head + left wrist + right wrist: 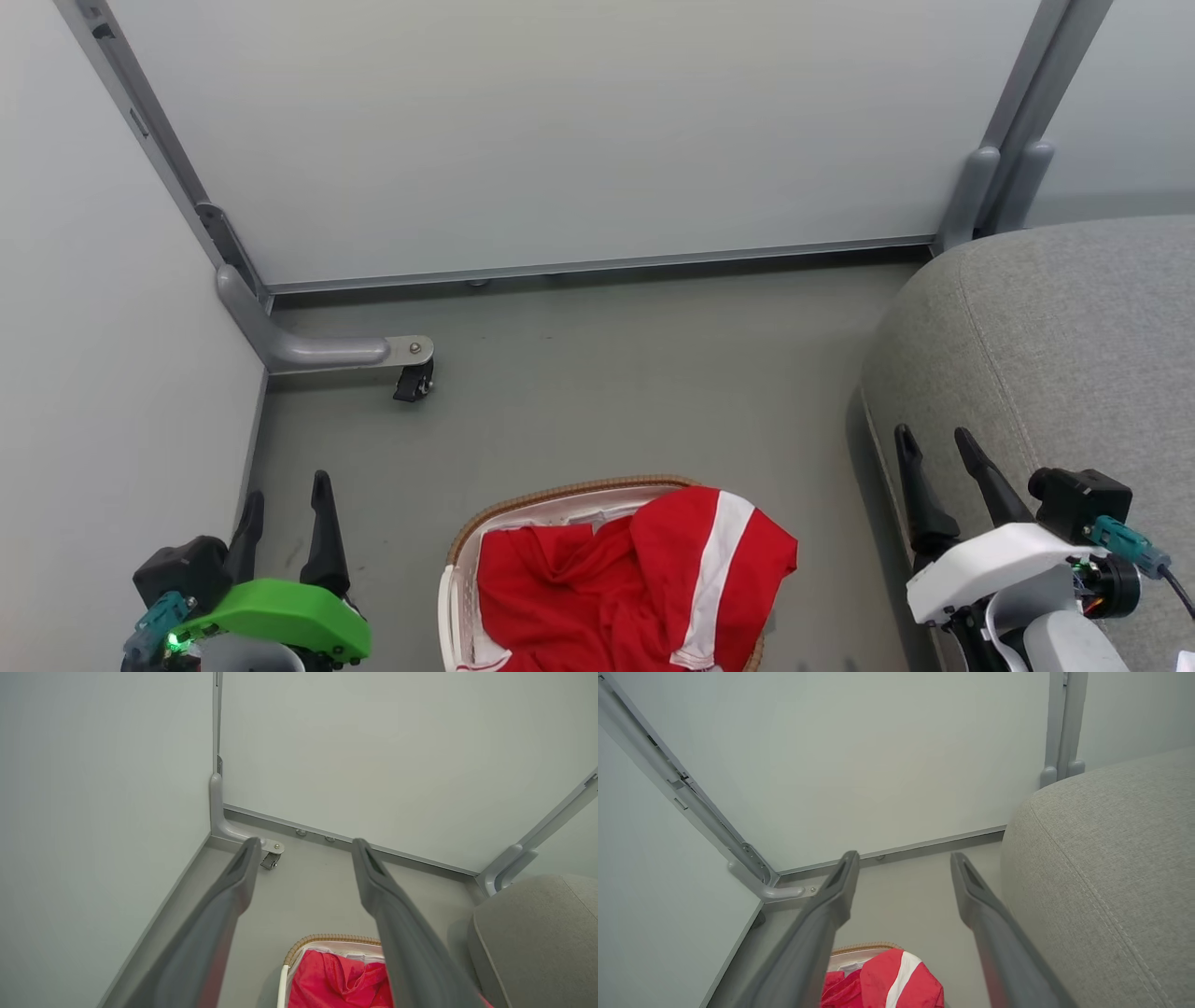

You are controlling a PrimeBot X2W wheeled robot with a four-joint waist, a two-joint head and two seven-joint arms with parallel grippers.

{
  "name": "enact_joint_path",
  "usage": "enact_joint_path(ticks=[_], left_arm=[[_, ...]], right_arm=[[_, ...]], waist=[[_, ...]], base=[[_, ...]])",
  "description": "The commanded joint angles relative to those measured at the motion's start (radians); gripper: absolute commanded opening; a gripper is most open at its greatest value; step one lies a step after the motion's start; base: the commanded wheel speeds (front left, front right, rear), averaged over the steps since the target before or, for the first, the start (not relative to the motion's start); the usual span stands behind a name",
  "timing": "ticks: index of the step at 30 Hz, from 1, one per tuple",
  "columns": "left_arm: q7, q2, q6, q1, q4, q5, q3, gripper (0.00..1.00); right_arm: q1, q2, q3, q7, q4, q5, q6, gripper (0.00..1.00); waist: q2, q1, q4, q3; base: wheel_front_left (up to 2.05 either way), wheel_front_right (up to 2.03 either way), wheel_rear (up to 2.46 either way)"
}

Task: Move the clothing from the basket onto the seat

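Grey floor (607,373), pale partitions (560,140). Clothing (635,579) heaped in basket (560,493), bottom centre, between L gripper (288,489) and R gripper (932,433); seat (1046,336) right, nearer R. Both jaws open, empty.

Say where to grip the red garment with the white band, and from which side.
Pinch the garment at its humped fold beside the white band, where it mounds above the basket rim. Probably come from above with the open right gripper, the nearer one.
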Motion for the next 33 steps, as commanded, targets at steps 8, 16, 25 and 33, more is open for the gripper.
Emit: enact_joint_path(ticks=[8, 16, 25, 33], left_arm=[[-0.025, -0.002, -0.005, 0.011, 0.0, 0.078, 0.011, 1.0], [-0.043, -0.008, -0.01, 0.016, 0.008, 0.144, 0.016, 1.0], [-0.062, -0.016, -0.026, 0.032, 0.016, 0.196, 0.019, 1.0], [-0.077, -0.019, -0.047, -0.006, 0.032, 0.245, -0.009, 1.0]], right_arm=[[0.0, -0.006, -0.002, -0.027, 0.009, -0.098, 0.0, 1.0], [0.007, -0.001, -0.014, -0.044, 0.022, -0.166, 0.0, 1.0], [0.01, 0.002, -0.007, -0.062, 0.025, -0.24, 0.0, 1.0], [-0.032, 0.002, 0.006, -0.08, -0.002, -0.31, 0.0, 1.0]], waist=[[0.0, 0.0, -0.005, 0.0], [0.0, 0.0, -0.007, 0.0], [0.0, 0.0, -0.006, 0.008], [0.0, 0.0, -0.027, 0.086]], base=[[0.0, 0.0, 0.0], [0.0, 0.0, 0.0], [0.0, 0.0, 0.0], [0.0, 0.0, 0.0]])
